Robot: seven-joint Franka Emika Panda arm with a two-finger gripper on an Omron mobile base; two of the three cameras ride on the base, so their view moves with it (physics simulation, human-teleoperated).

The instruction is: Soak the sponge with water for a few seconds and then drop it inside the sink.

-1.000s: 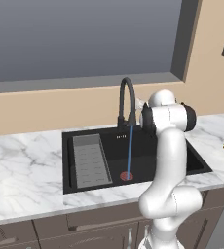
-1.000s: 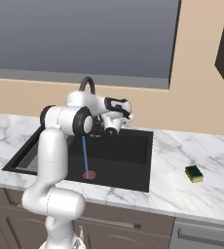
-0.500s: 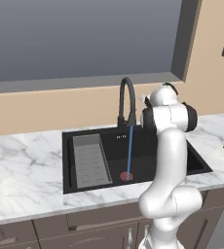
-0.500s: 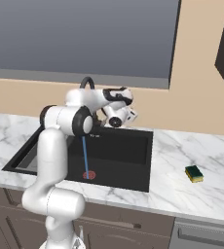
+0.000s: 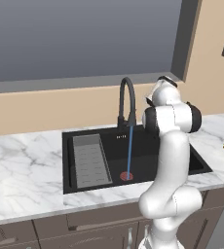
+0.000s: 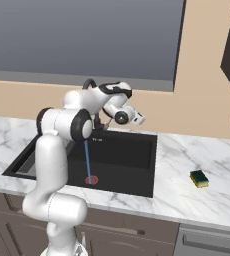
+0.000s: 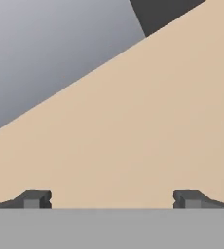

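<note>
The small yellow sponge with a dark green top (image 6: 199, 178) lies on the white marbled tabletop (image 6: 212, 200), well right of the large black recessed sink (image 6: 132, 160). A thin blue water stream (image 6: 87, 161) falls from the black arched faucet (image 5: 126, 99) onto the red drain (image 5: 126, 175). The pincer (image 7: 112, 198) is spread wide and empty, facing the beige wall (image 7: 148, 126).
</note>
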